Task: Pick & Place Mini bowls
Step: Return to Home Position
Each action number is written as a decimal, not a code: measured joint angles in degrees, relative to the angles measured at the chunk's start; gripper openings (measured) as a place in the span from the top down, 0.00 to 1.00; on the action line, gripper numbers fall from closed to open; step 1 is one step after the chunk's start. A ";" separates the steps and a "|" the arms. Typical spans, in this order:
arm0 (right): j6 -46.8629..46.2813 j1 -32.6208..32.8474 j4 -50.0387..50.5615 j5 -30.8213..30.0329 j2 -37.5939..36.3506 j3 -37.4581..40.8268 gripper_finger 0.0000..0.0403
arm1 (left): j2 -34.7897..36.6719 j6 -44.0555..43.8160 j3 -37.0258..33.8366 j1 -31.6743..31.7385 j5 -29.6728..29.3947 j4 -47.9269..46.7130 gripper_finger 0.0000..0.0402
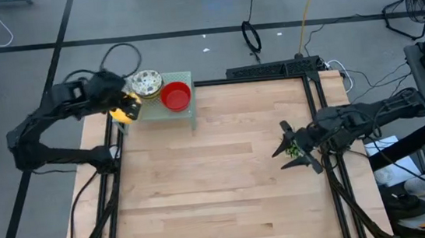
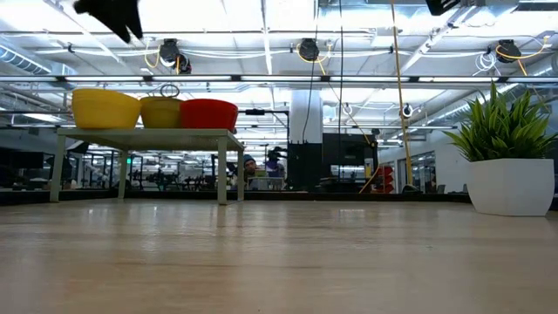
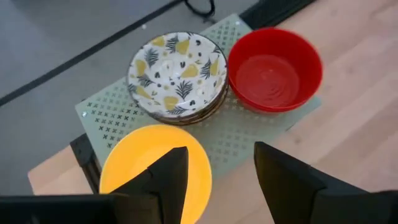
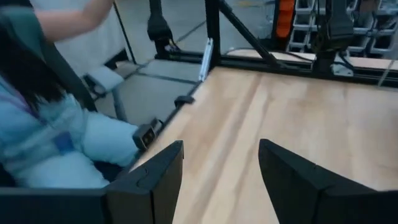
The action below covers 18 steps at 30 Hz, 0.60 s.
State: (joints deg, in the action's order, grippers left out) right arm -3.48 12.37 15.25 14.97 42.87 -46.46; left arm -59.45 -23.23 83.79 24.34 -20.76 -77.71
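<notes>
A small pale-green perforated stand (image 3: 245,134) sits at the table's far left corner and carries the mini bowls. On it are a stack of white patterned bowls (image 3: 177,71), a red bowl (image 3: 273,68) to their right, and a yellow bowl (image 3: 146,171) at the stand's near left. My left gripper (image 3: 221,152) hangs open above the yellow bowl (image 1: 126,110), clear of it; in the low view it shows high over the stand (image 2: 113,13). My right gripper (image 1: 284,147) stands open near the table's right edge, above the green plant.
A green plant in a white pot (image 2: 510,166) stands at the table's right side, under my right arm (image 1: 294,152). A person in light blue (image 4: 43,137) sits beyond the table's edge. Bare wooden tabletop (image 1: 218,181) stretches between the stand and the plant.
</notes>
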 joint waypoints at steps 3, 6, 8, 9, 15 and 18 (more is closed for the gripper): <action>2.52 -0.05 0.46 -2.57 -0.43 0.77 0.51 | 4.38 -1.99 0.00 -1.34 -0.21 -0.27 0.53; 4.11 -0.05 0.35 -5.97 -0.52 2.87 0.51 | 8.65 -3.82 0.00 -2.73 -0.22 -0.27 0.53; 4.96 -0.03 -0.43 -7.62 -0.52 5.12 0.51 | 11.19 -5.47 0.00 -3.74 -0.22 -0.28 0.53; 5.20 -0.04 -0.64 -8.18 -0.50 6.23 0.51 | 12.49 -5.87 0.00 -4.28 -0.20 -0.31 0.53; 4.12 -0.03 -11.40 -10.50 -0.68 15.62 0.51 | 18.81 -7.60 0.00 -6.60 0.22 -2.66 0.53; 4.00 -0.03 -19.57 -10.47 -1.02 20.62 0.51 | 21.64 -9.90 0.00 -6.85 0.22 -4.25 0.53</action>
State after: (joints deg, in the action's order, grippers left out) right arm 0.52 12.34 -4.32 4.49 41.85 -25.83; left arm -37.81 -33.14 83.79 17.50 -20.54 -81.96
